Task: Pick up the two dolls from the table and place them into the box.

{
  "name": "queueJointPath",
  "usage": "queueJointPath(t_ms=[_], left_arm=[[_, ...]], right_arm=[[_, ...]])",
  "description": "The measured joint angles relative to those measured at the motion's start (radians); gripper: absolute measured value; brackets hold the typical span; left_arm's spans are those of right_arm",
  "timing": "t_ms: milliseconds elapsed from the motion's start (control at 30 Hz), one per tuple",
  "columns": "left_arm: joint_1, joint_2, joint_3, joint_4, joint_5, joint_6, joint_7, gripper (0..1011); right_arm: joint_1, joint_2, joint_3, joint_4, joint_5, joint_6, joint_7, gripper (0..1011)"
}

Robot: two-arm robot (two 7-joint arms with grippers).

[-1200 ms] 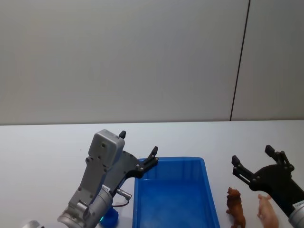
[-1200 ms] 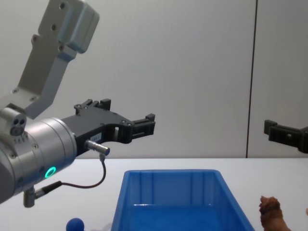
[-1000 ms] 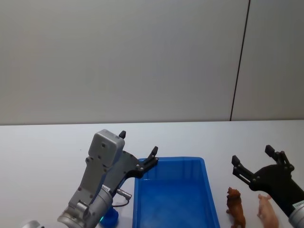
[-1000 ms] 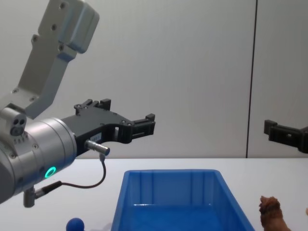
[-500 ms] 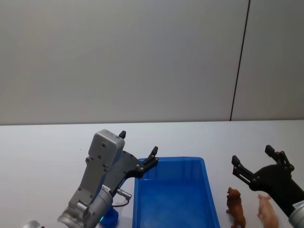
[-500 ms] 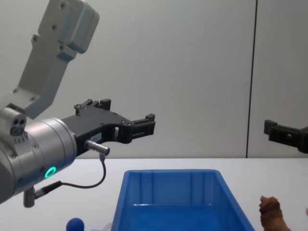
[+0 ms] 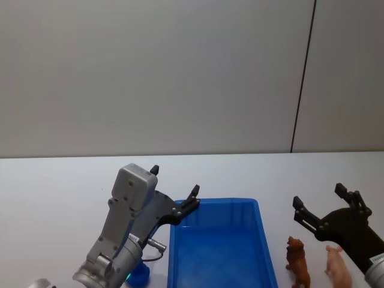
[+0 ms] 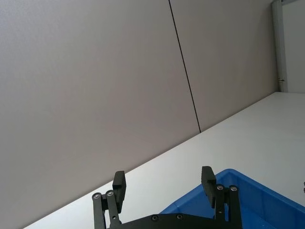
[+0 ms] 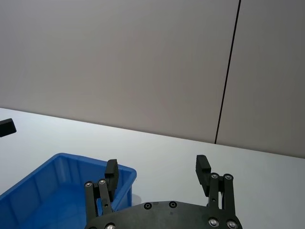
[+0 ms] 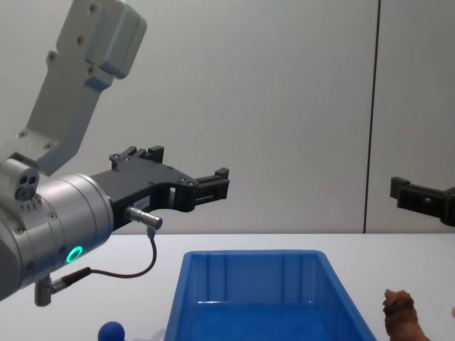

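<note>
Nothing moved; head view shows pink doll (image 7: 338, 267).

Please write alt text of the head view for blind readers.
A reddish-brown doll and a pale pink doll stand on the table, right of the blue box. The open right pincer hangs by them, the open left pincer by the box.
</note>
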Motion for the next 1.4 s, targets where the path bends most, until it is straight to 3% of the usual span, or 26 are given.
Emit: queueJointPath(t_ms=[367, 1000, 1400], left_arm=[[0.0, 0.0, 0.0, 0.0, 0.0, 0.0, 0.0, 1001], [0.0, 0.0, 0.0, 0.0, 0.0, 0.0, 0.0, 1001], [0.0, 0.0, 0.0, 0.0, 0.0, 0.0, 0.0, 1001]], right_arm=[[-0.01, 0.005, 0.008, -0.01, 0.007, 0.028, -0.023, 1001], [-0.071, 0.025, 0.028, -0.052, 0.027, 0.161, -0.124, 1001], [-0.101, 0.021, 0.029, -0.027, 0.034, 0.207, -0.152, 1001]])
